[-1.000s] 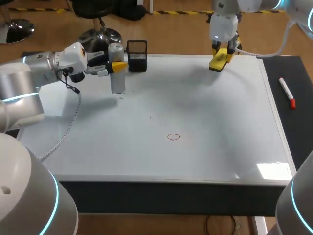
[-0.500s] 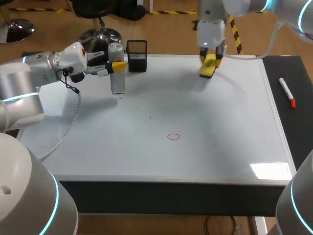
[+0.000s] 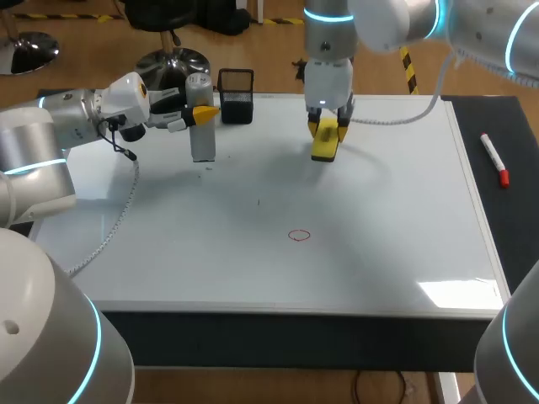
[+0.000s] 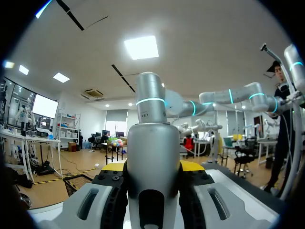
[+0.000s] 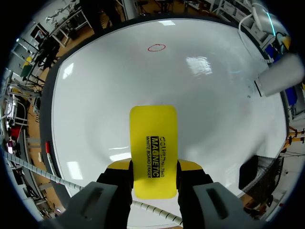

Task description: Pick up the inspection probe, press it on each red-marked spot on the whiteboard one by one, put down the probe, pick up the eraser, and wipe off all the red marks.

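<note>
Our board lies flat as the surface and fills most of the head view. Our left arm comes in from 9 o'clock, its cable trailing over the board's 9 o'clock side. Our right arm reaches in from the 1 o'clock corner to the board's 12 o'clock edge.

The probe, a grey cylinder, stands upright at about 11 o'clock on the board. Our left fingers pinch it from two sides near its upper part. In the left wrist view the yellow tips of the left fingers press against both flanks of the probe. We cannot tell whether its lower end touches the board.

A black mesh cup sits just beside the probe, toward 12 o'clock.

The yellow eraser hangs at 12 o'clock over the board, clamped between our right fingers. From the right wrist, the eraser juts out ahead of the right fingers, flat face toward us.

A marker with a red cap lies on the dark mat at 3 o'clock, off the board.

The red circle sits near the board's centre, slightly toward 6 o'clock, well apart from both tools; it shows ahead of the eraser in the right wrist view. A tiny dark speck lies at its 10 o'clock.
</note>
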Tool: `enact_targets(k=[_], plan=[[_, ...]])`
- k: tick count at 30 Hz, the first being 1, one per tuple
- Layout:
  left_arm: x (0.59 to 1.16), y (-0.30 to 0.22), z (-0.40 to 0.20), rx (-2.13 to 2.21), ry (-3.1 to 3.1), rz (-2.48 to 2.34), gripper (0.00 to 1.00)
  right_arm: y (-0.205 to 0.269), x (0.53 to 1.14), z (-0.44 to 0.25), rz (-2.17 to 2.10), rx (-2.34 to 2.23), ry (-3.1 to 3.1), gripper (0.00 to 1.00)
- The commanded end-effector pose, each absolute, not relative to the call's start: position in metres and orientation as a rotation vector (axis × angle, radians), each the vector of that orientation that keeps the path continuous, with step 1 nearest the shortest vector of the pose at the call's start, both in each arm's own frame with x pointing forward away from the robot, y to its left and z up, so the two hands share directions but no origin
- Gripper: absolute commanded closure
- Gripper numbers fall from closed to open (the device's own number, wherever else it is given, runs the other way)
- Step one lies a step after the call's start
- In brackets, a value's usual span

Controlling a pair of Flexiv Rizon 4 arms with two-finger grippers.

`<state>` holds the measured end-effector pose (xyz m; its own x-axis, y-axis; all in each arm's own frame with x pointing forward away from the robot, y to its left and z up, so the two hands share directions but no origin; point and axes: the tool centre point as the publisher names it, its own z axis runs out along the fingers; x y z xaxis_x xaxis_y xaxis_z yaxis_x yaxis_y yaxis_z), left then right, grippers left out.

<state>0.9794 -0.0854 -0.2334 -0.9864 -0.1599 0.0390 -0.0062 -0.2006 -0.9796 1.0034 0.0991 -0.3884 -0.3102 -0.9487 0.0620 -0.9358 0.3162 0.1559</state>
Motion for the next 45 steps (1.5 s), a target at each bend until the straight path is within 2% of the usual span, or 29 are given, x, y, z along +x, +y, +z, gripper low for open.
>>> enact_targets(k=[1,15,28,45], plan=[[0.979,-0.086,-0.233,-0.201,1.917,-2.351,1.0,0.109,0.971,-0.386,-0.048,1.807,-2.475,1.0],[0.979,-0.086,-0.233,-0.201,1.917,-2.351,1.0,0.166,0.901,-0.394,-0.106,1.867,-2.433,1.0],[0.979,-0.086,-0.233,-0.201,1.917,-2.351,1.0,0.182,0.852,-0.398,-0.187,1.841,-2.451,1.0],[0.979,-0.086,-0.233,-0.201,1.917,-2.351,1.0,0.18,0.869,-0.391,-0.138,1.881,-2.443,1.0]])
